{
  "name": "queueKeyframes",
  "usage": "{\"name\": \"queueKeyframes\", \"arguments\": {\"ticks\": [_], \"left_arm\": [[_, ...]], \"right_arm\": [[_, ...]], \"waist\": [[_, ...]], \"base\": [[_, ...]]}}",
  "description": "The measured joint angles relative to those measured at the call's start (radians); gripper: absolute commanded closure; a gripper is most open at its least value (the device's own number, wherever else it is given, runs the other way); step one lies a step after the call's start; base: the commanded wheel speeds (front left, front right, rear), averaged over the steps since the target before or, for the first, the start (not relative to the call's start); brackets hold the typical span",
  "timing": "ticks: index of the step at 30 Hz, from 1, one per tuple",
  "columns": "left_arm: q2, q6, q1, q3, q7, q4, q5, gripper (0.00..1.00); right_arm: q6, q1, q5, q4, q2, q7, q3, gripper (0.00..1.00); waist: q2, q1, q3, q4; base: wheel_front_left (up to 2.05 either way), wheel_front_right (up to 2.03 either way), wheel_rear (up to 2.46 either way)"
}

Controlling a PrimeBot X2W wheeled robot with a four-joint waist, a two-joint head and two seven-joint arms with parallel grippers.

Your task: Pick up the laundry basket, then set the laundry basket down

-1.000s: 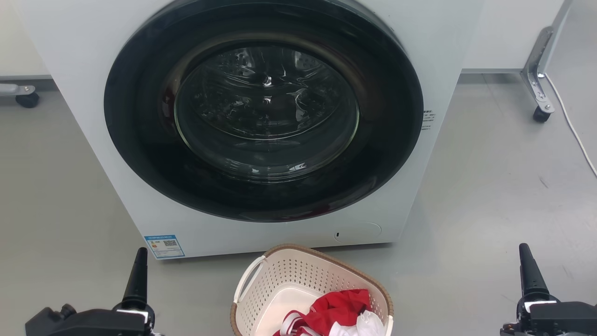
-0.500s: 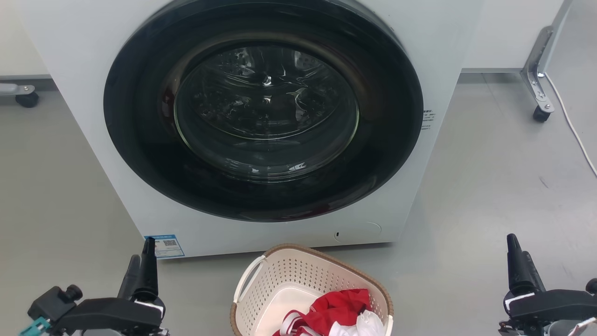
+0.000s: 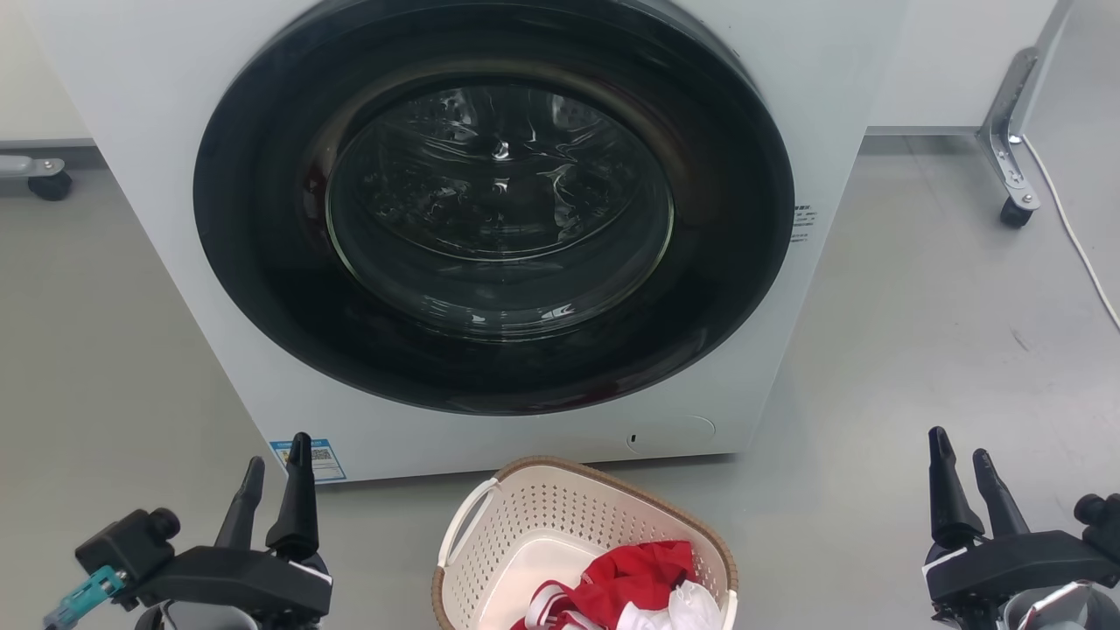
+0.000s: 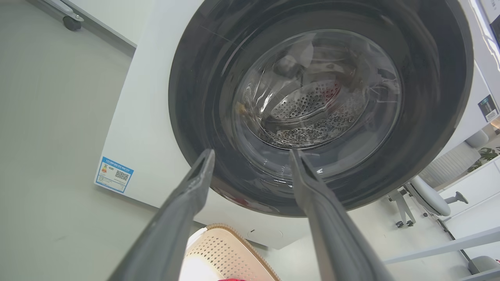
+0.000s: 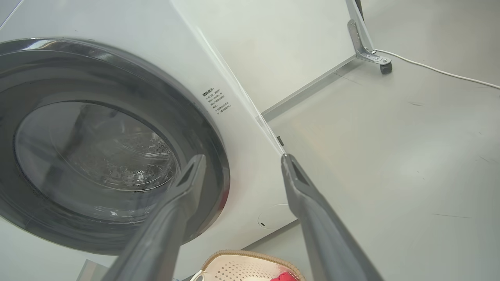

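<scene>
Head view — laundry basket (image 3: pixel 560 516) sits midway between left gripper (image 3: pixel 278 451) and right gripper (image 3: pixel 959 444) — both finger pairs spread, empty.

White washer (image 3: pixel 131 105), door shut; grey floor (image 3: pixel 919 332).

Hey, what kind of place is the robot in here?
Probably a lab or showroom laundry setup: a front-loading washer, a laundry basket of clothes before it, a caster-footed frame and an office chair nearby.
</scene>
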Motion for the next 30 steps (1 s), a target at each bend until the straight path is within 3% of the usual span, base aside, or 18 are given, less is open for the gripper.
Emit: {"name": "queueKeyframes", "arguments": {"ticks": [15,30], "left_arm": [[0.043,0.043,-0.017,-0.090,-0.058,0.018,0.241,0.00],[0.051,0.088,-0.036,-0.130,-0.107,0.042,0.390,0.00]], "right_arm": [[-0.022,-0.019,-0.219,0.024,-0.043,-0.056,0.082,0.00],[-0.034,-0.030,-0.387,0.046,-0.068,-0.113,0.130,0.00]], "waist": [[0.0000,0.0000,-0.002,0.000],[0.0000,0.0000,-0.007,0.000]], "base": [[0.00,0.00,0.00],[0.00,0.00,0.00]]}}
